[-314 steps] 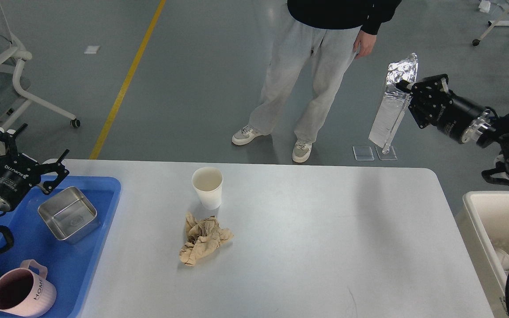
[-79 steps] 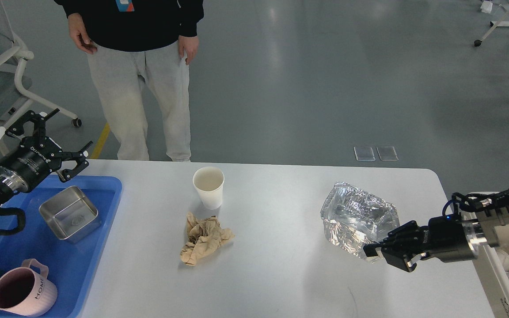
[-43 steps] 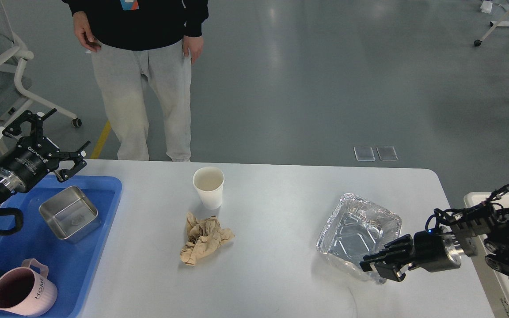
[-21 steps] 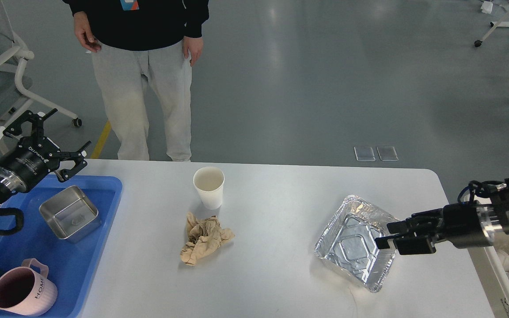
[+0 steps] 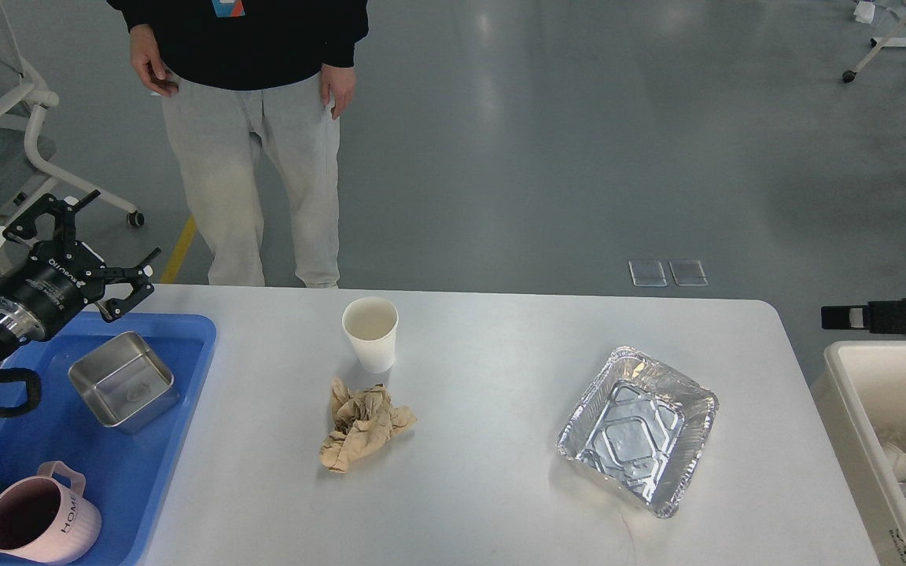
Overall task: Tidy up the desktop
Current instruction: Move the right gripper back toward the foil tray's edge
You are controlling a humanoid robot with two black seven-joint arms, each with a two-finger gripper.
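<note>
At the left edge of the frame, the left gripper [image 5: 80,238] hangs with its 2 fingers spread wide, empty, above the far corner of the blue tray [image 5: 142,464]. At the right edge the right gripper [image 5: 838,317] shows only as a dark bar; I cannot tell its fingers' state. The desktop [image 5: 492,487] fills the lower middle, bearing a paper cup [image 5: 370,334], crumpled brown paper [image 5: 362,425] and a foil tray [image 5: 638,429].

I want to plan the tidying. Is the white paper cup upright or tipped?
Upright. The white paper cup stands on its base on the white-grey desktop, its round open mouth facing up.
</note>
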